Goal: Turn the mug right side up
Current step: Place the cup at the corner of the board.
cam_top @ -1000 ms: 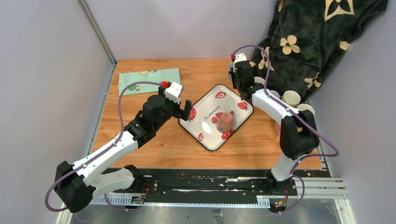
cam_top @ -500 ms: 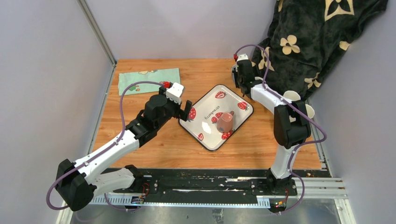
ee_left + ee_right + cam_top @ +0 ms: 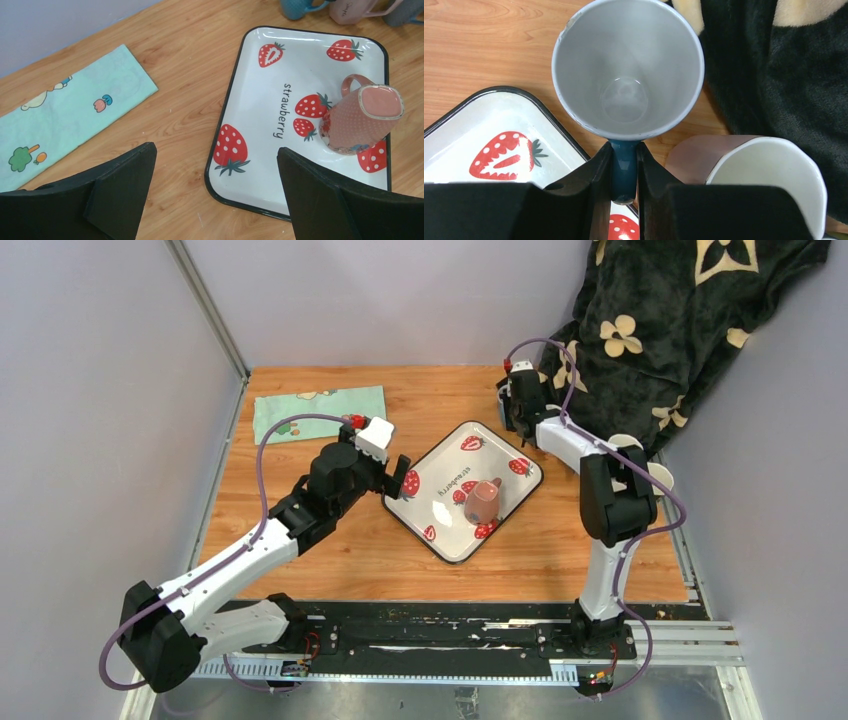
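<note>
Resting upside down on the strawberry tray [image 3: 250, 75], the pink mug [image 3: 362, 120] is faced by the left hand [image 3: 215, 165], held wide open near the tray's left edge. Beyond the tray's far corner, the handle of an upright blue mug [image 3: 626, 95] is clamped by the right hand [image 3: 624, 167].

Right arm [image 3: 600, 475]: my elbow [image 3: 612, 502] now sits closer in, almost above the base. A second ago it hung out toward the right edge of the surface [image 3: 320, 550]. The upper link stands nearly upright instead of leaning right, and the forearm runs steeper to the wrist. My right gripper [image 3: 624, 150], with the blue mug [image 3: 626, 70] by its handle, shifts slightly toward the dark blanket [image 3: 680, 330]. The cream cup [image 3: 661, 478] now shows beside the elbow, not above it.
</note>
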